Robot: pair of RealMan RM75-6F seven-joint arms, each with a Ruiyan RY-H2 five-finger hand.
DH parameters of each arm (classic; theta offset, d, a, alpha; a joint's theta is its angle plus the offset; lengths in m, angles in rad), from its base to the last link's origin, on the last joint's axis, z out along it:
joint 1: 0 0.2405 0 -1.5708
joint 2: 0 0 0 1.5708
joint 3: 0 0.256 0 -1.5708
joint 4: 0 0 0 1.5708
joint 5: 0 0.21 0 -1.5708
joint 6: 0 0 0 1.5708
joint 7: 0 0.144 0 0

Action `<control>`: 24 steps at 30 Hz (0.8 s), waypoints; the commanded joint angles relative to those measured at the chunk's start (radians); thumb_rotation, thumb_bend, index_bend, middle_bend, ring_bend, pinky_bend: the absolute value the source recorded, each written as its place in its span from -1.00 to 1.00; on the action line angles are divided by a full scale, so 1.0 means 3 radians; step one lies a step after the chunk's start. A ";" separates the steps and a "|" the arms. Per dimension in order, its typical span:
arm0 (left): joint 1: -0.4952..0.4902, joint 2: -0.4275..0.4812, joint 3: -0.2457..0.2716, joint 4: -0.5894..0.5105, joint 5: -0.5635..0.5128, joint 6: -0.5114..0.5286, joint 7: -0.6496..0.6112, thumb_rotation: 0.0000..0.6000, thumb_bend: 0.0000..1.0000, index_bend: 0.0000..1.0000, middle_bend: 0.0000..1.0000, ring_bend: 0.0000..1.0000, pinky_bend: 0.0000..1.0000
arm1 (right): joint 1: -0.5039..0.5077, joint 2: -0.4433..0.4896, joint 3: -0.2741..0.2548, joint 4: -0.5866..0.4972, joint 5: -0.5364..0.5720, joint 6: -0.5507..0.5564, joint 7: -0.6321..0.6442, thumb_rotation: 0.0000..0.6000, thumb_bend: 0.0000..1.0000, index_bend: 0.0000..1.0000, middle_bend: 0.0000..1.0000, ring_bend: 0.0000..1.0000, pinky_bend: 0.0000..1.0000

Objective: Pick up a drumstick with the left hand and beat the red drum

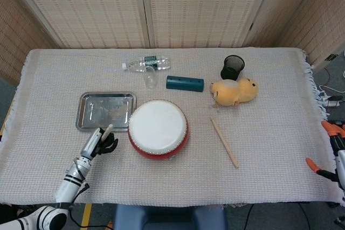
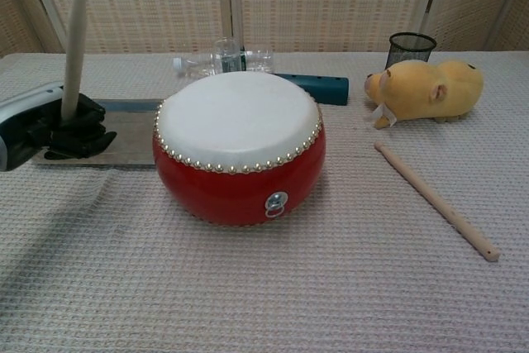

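The red drum with a white skin sits mid-table. Left of it, my left hand grips a wooden drumstick, which stands nearly upright with its tip well above the drumhead. The hand is raised off the cloth, level with the drum's top and apart from the drum. A second drumstick lies flat on the cloth right of the drum. My right hand shows only at the far right edge of the head view, off the table, and its orange fingers can be made out.
A metal tray lies behind the left hand. At the back are a plastic bottle, a clear glass, a teal box, a black mesh cup and a yellow plush toy.
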 commanded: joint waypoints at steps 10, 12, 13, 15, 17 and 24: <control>-0.0572 -0.0083 -0.0176 0.0166 -0.0055 0.0324 0.2945 1.00 0.55 1.00 1.00 1.00 1.00 | 0.0016 0.0019 -0.0002 -0.0010 -0.0058 0.0035 0.0034 1.00 -0.61 -1.00 -0.80 -1.00 -0.97; -0.0642 -0.0127 -0.0164 0.0251 -0.0058 0.0320 0.3198 1.00 0.55 1.00 1.00 1.00 1.00 | 0.0005 0.0018 -0.0007 -0.0001 -0.0060 0.0054 0.0050 1.00 -0.61 -1.00 -0.80 -1.00 -0.97; -0.0677 -0.0152 -0.0152 0.0309 -0.0048 0.0328 0.3342 1.00 0.55 1.00 1.00 1.00 1.00 | -0.0003 0.0017 -0.0009 0.0006 -0.0060 0.0066 0.0061 1.00 -0.61 -1.00 -0.80 -1.00 -0.97; -0.0724 -0.0179 -0.0120 0.0382 -0.0029 0.0327 0.3547 1.00 0.55 1.00 1.00 1.00 1.00 | -0.0015 0.0015 -0.0012 0.0016 -0.0059 0.0084 0.0078 1.00 -0.61 -1.00 -0.80 -1.00 -0.97; -0.0765 -0.0201 -0.0078 0.0435 -0.0018 0.0314 0.3736 1.00 0.55 1.00 1.00 1.00 1.00 | -0.0025 0.0011 -0.0015 0.0029 -0.0060 0.0100 0.0097 1.00 -0.61 -1.00 -0.80 -1.00 -0.97; -0.0801 -0.0210 -0.0070 0.0333 -0.0300 0.0178 0.4071 1.00 0.55 1.00 1.00 1.00 1.00 | -0.0028 -0.0007 -0.0025 0.0063 -0.0062 0.0098 0.0139 1.00 -0.61 -1.00 -0.80 -1.00 -0.97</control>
